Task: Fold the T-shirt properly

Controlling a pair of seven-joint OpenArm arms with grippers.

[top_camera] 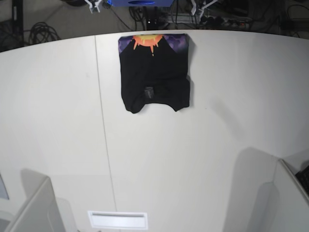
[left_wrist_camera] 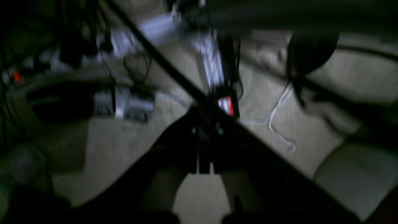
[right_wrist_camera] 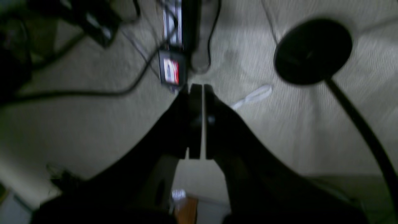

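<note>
White table fills the base view; the folded black T-shirt lies flat near its far edge, sunburst print showing at the far end. Left pincer and right pincer are both pressed together, holding nothing, over carpeted floor.

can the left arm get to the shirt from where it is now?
Probably yes. The shirt lies folded at the table's far edge with nothing on or beside it. The left claw is shut and off the table, facing the floor, so it must swing back over first.
</note>
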